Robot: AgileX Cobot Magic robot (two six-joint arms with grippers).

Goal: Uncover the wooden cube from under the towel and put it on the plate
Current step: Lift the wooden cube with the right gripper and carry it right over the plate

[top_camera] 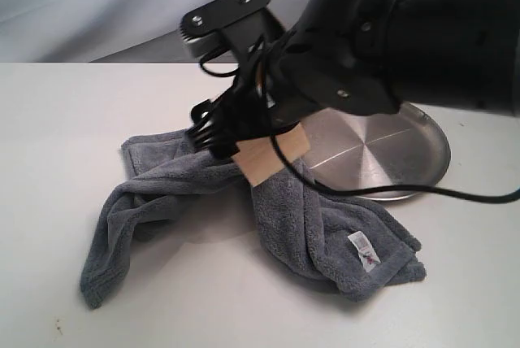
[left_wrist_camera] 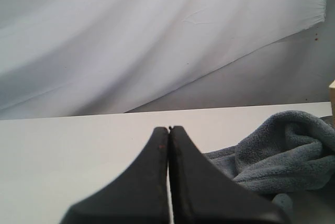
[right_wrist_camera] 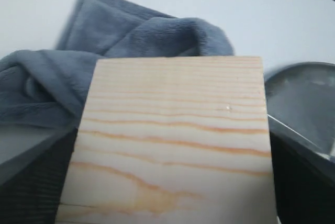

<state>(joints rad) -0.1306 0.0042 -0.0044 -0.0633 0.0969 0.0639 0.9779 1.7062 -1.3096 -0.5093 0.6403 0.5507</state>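
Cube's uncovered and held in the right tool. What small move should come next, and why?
Probably a short sideways carry of the wooden cube toward the plate. The right tool grips the cube above the bunched towel, beside the plate's edge rather than over its middle. The plate's surface looks bare, so shifting over it before lowering seems right.

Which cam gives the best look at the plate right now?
Exterior view: most of the plate shows, though the right arm covers its left part. Right wrist view catches only one edge. Left wrist view shows none of it.
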